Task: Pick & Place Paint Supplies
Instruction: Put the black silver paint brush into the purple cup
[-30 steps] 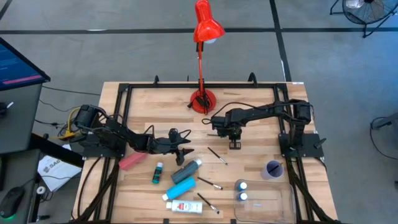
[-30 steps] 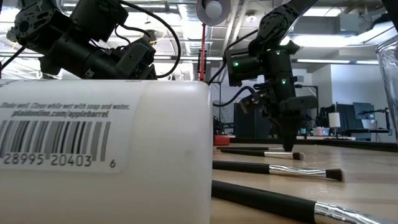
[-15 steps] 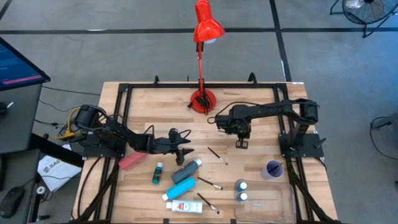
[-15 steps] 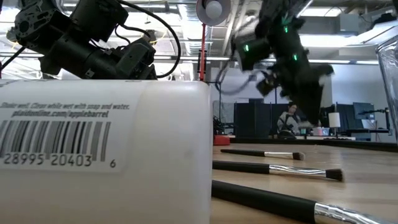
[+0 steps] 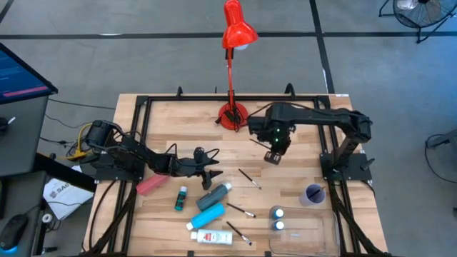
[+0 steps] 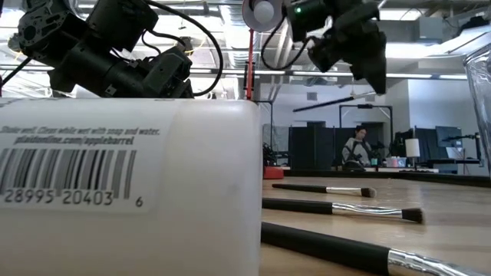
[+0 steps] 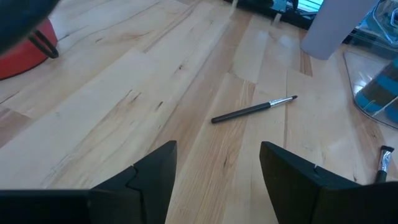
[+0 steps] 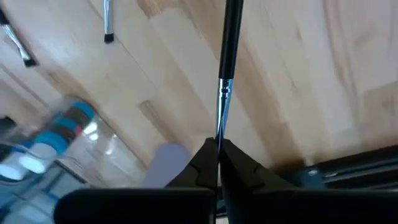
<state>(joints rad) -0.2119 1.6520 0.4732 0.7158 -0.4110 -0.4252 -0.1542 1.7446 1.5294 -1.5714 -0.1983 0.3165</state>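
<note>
My right gripper (image 5: 273,154) hangs high over the table's middle, shut on a thin dark paintbrush (image 6: 330,102). Other paint supplies lie near the front: a teal tube (image 5: 214,195), a blue bottle (image 5: 207,215), a green bottle (image 5: 181,198), a pink-red tube (image 5: 151,184), a white tube (image 5: 211,236) and three brushes (image 5: 248,177). My left gripper (image 7: 214,180) stands open and low at the left, pointing at one brush (image 7: 254,109) lying on the wood. My right gripper pinches the paintbrush between its two fingertips at the thin end just past the silver ferrule (image 8: 220,121). The fingers come from above, slanting down. The dark handle (image 8: 231,31) sticks out away from them, nearly level in the low view, and the brush is lifted clear of the table.
A red desk lamp (image 5: 232,32) stands on its base (image 5: 233,116) at the far middle. A lilac cup (image 5: 314,193) and a clear tray (image 5: 314,230) holding two white-capped bottles (image 5: 277,218) sit at the front right. Black frame rails run along the table's sides.
My right gripper has risen well up from the table, rolling at the wrist and staying shut. The paintbrush has come up with it, off the wood and clear of the table.
</note>
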